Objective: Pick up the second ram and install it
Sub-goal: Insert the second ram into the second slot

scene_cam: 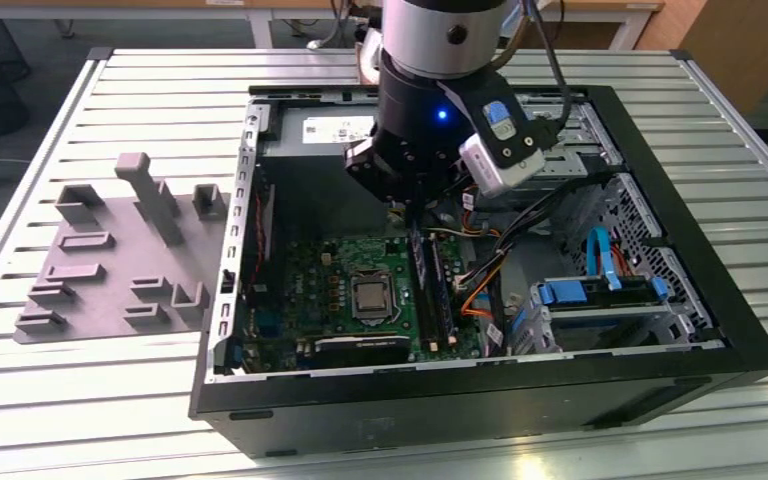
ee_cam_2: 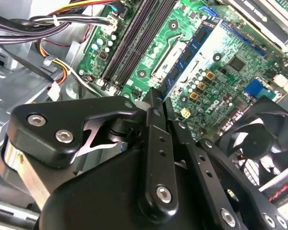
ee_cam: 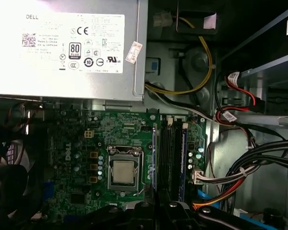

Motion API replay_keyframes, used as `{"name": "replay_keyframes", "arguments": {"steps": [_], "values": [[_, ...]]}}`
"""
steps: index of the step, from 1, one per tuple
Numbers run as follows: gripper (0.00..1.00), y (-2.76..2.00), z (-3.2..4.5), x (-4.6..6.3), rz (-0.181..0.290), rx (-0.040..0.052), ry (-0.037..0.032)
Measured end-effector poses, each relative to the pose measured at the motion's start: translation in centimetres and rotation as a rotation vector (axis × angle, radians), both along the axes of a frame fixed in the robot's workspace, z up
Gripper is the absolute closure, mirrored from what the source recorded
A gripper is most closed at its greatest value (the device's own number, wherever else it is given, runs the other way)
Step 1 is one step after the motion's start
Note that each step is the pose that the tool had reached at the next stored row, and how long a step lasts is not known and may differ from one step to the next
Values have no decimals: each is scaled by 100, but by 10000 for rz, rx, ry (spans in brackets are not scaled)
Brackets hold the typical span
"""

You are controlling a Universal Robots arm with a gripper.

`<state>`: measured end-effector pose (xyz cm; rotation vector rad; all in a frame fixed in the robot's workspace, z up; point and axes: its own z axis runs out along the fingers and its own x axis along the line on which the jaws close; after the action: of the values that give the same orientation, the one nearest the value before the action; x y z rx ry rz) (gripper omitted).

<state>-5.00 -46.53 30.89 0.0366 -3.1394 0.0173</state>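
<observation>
Exterior view: gripper [scene_cam: 408, 205] hangs inside the open computer case [scene_cam: 704, 330], directly above the memory slots [scene_cam: 427, 280] on the motherboard [scene_cam: 344, 290]; jaw opening cannot be determined.

Second wrist view: fingers [ee_cam_2: 156, 124] lie close together.

First wrist view: second ram [ee_cam: 154, 155] stands on edge beside the CPU socket [ee_cam: 123, 171], long axis parallel to the slots, toward the power supply [ee_cam: 62, 48]; presumably aligned for seating.

Slatted metal table [scene_cam: 131, 400], ribbed silver top. Open PC case [scene_cam: 704, 330] lies on it toward the exterior view's right. Grey holder plate [scene_cam: 117, 255] with upright blocks lies just beside the case, on the exterior view's left.
</observation>
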Motion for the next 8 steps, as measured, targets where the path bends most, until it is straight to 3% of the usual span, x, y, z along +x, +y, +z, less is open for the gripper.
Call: {"name": "replay_keyframes", "arguments": {"steps": [8], "values": [[86, 0, -145, 1, 1, 0, -1]]}}
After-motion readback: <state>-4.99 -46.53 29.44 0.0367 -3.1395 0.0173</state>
